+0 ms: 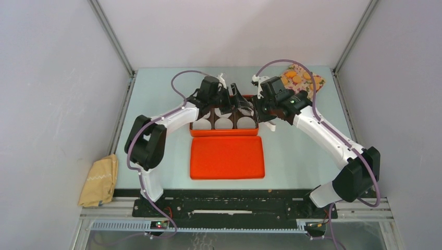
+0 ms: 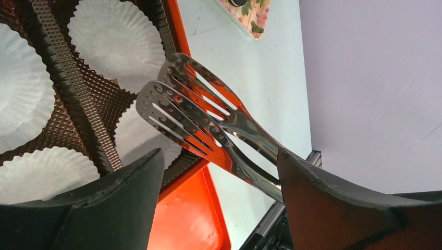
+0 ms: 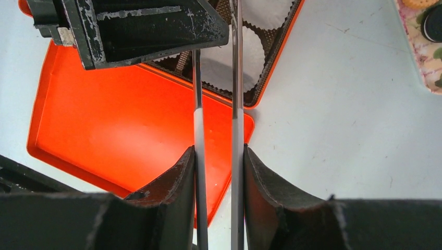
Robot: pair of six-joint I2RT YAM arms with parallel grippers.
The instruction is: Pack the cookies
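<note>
A: What do we log on the table [image 1: 302, 151]?

B: We log an orange box [image 1: 224, 133] whose brown insert holds white paper liners [image 2: 117, 39]. Its lid [image 1: 226, 157] lies just in front of it.

A: Further items?

B: We note slotted metal tongs [image 2: 203, 120] above the box's right side. A floral plate [image 2: 255, 21] sits at the far right, and a yellow cloth [image 1: 99, 180] lies beside the table's near-left edge.

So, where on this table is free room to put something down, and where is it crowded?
Free: the far-left corner of the table, and the patch right of the orange lid, up to the right arm. Crowded: over the orange box, where it, the left arm and the tongs meet; the floral tray fills the far-right corner.
</note>
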